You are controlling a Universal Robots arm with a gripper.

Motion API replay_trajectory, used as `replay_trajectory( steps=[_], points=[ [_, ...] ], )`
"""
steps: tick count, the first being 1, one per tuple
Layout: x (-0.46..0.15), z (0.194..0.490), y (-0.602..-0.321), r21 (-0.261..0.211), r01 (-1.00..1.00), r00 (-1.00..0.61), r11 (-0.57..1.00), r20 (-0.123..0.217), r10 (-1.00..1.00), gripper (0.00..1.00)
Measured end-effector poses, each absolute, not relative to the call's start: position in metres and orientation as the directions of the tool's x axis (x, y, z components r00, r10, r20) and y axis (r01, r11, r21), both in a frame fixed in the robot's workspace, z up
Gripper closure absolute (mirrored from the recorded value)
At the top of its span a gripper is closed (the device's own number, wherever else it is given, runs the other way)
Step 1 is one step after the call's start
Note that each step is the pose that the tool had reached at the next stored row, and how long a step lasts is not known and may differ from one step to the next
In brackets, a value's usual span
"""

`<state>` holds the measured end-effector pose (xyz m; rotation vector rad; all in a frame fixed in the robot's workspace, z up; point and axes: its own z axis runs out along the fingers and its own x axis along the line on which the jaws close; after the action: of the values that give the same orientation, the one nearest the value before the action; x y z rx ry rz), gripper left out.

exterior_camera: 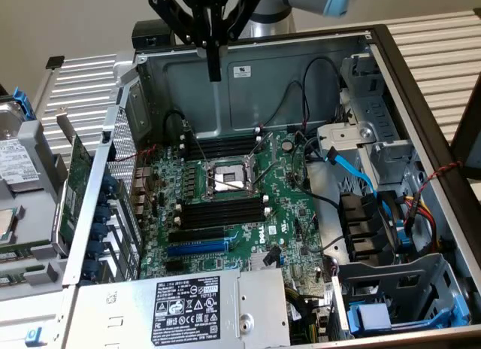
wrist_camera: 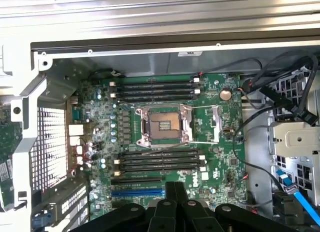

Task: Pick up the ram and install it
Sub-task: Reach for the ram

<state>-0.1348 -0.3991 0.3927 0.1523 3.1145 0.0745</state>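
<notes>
gripper (exterior_camera: 215, 72) hangs over the open computer case (exterior_camera: 301, 71), jaws pressed together on nothing | ram (exterior_camera: 26, 252) hard to make out: seemingly the thin green strip, partly covered, at the exterior view's far left outside the case | well apart from jaws

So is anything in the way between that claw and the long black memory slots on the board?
Nothing visible. The claw hangs shut above the open case, and both banks of memory slots lie uncovered. Black cables loop past the exterior view's right of them, not across.
</notes>
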Motion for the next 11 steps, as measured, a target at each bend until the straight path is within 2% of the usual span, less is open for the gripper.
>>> replay_trajectory(
  steps=[11],
  points=[
    [-0.179, 0.393, -0.401, 0.050, 0.097, -0.995, 0.994, -0.026, 0.098, 0.89]
  ],
)
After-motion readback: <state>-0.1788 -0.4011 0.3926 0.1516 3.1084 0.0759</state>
